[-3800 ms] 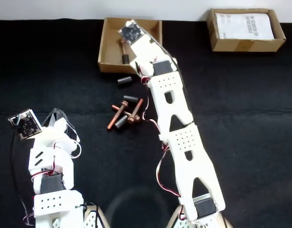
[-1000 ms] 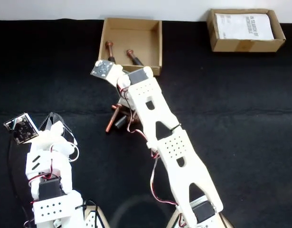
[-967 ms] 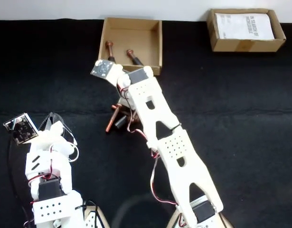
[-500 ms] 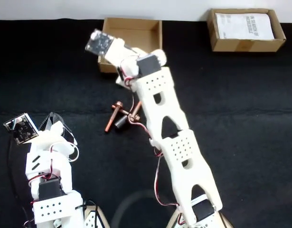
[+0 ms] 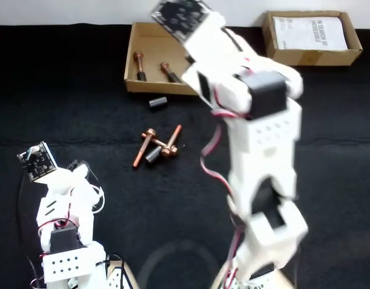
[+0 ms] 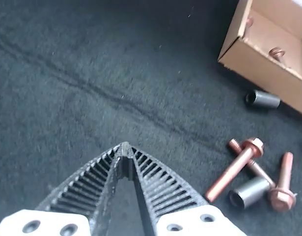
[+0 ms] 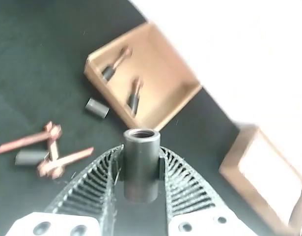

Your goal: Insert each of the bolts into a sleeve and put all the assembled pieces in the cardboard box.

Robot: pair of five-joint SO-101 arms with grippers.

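My right gripper (image 7: 140,147) is shut on a dark sleeve (image 7: 140,167) held upright, high above the table; its arm (image 5: 257,108) rises over the cardboard box (image 5: 132,60). That box (image 7: 160,105) holds two assembled pieces (image 5: 138,65) (image 5: 168,72). One loose sleeve (image 5: 158,102) lies just in front of the box. Three copper bolts (image 5: 154,143) and a grey sleeve (image 5: 152,155) lie in a small pile at mid-table. My left gripper (image 6: 124,150) is shut and empty, low at the front left, well short of the pile (image 6: 251,172).
A second cardboard box (image 5: 311,37) with a printed sheet in it stands at the back right. The black cloth (image 5: 329,150) covers the table, with open room on the right and left of the pile.
My right arm went down to the pile, took a dark sleeve from beside the bolts, then lifted high and back toward the box. My left arm shifted slightly.
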